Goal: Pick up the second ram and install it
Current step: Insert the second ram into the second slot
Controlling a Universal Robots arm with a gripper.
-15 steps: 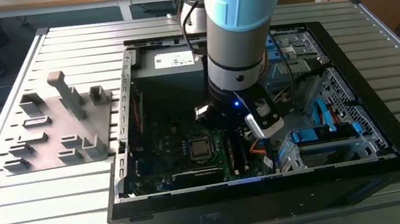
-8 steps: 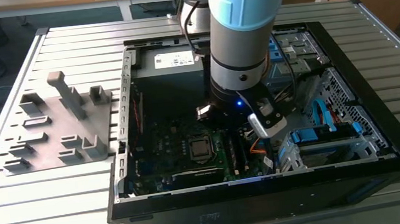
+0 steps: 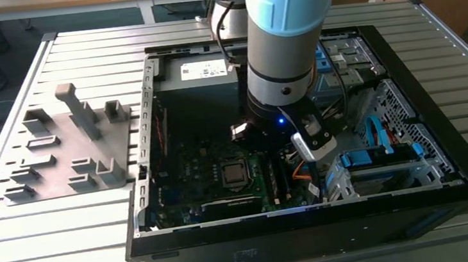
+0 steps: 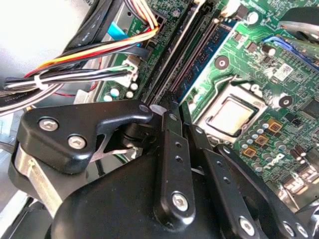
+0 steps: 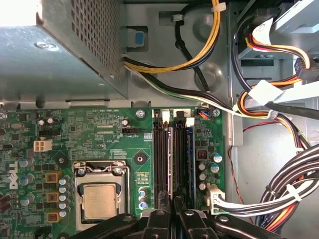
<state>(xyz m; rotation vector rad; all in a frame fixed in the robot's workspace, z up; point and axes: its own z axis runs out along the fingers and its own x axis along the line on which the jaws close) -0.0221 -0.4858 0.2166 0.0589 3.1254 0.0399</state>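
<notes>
In the first wrist view the hand sits low over the green motherboard, its black fingers drawn close together above the memory slots. Between them a thin dark edge runs into the slots; this looks like the second ram, standing on edge in its slot, though whether the hand is pinching it or just resting over it I cannot tell. Beside the slots lies the silver processor, and beyond them bundled cables. In the exterior view the arm reaches down into the open computer case, which stands on the slatted desk. A grey fixture plate lies near the desk's far corner on the exterior view's left.
</notes>
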